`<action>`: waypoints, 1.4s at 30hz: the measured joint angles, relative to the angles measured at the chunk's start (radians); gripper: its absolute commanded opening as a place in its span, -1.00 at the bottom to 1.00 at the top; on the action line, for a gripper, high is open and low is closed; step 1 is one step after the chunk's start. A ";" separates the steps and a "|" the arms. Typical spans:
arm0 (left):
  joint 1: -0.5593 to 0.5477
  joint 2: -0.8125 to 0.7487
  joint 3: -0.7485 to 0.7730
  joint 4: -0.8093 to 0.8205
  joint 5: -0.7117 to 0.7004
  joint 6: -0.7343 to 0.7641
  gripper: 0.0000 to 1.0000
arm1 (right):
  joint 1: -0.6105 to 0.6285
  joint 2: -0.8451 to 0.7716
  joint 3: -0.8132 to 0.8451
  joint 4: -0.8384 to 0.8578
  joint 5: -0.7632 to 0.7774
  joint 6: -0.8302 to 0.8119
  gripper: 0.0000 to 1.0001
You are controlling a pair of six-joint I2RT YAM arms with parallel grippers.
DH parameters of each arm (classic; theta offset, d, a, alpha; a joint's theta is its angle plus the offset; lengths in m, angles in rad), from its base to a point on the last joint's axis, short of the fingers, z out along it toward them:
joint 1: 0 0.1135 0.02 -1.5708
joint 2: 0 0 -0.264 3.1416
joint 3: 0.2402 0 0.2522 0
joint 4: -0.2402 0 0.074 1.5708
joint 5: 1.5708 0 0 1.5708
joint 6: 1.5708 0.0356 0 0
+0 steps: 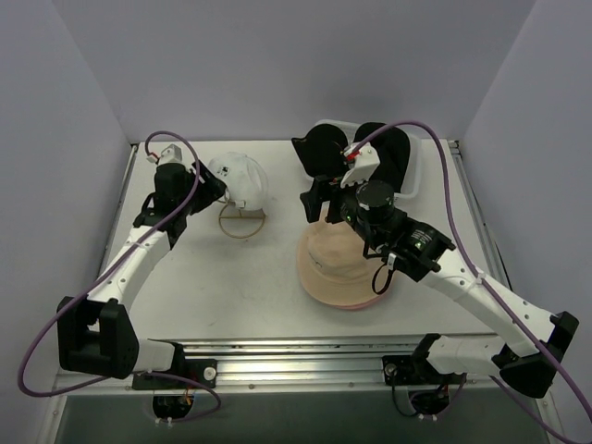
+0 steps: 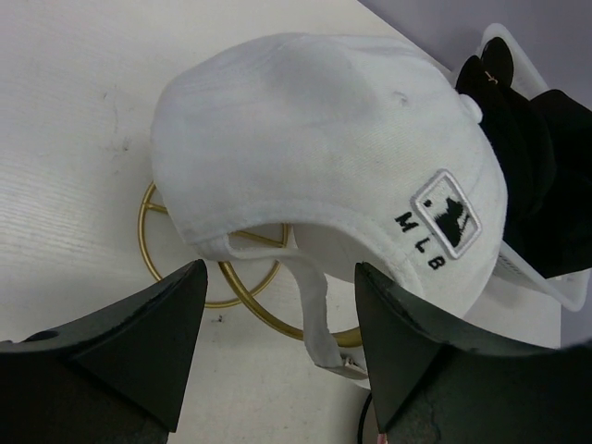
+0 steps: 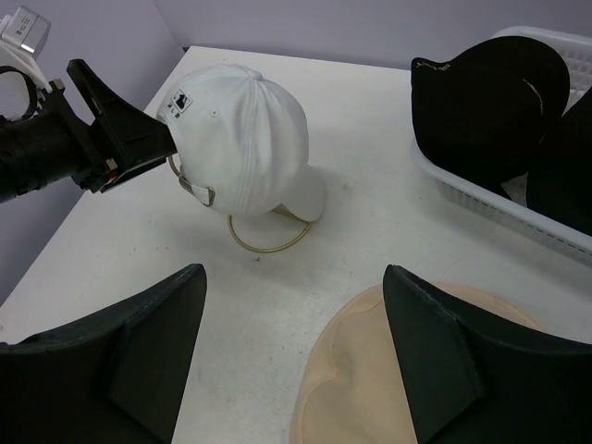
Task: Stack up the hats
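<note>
The white cap (image 1: 239, 180) is being carried on the gold wire frame (image 1: 242, 222) at the far left of the desk (image 1: 231, 287), and the left gripper (image 2: 280, 273) is being closed, jaws still spread, just behind the cap's strap; contact with the fabric cannot be told. The right gripper (image 3: 291, 277) is being held open over the tan hat (image 1: 328, 268), which is lying flat at middle right; black hats (image 3: 481, 102) are being cradled in the white basket (image 3: 481, 199) at the far right.
</note>
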State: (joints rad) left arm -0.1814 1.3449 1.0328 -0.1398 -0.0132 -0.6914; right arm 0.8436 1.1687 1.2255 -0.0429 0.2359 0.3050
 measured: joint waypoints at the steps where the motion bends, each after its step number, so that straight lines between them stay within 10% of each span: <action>1: 0.000 0.010 0.000 0.002 -0.003 0.000 0.46 | 0.001 0.000 -0.001 0.000 0.001 0.000 0.47; 18: 0.010 0.055 0.013 -0.023 -0.046 0.040 0.06 | 0.002 0.013 -0.024 0.002 0.013 0.000 0.47; 31: 0.052 0.055 0.051 -0.061 -0.050 0.075 -0.95 | 0.003 0.039 -0.024 0.002 0.016 0.000 0.47; 42: 0.077 0.063 0.066 -0.079 -0.032 0.087 -0.95 | 0.003 0.040 -0.025 0.002 0.029 0.000 0.47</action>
State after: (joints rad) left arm -0.1047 1.4075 1.0985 -0.2188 -0.0452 -0.6048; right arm 0.8463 1.2087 1.2003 -0.0414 0.2649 0.3046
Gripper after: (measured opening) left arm 0.050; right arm 0.733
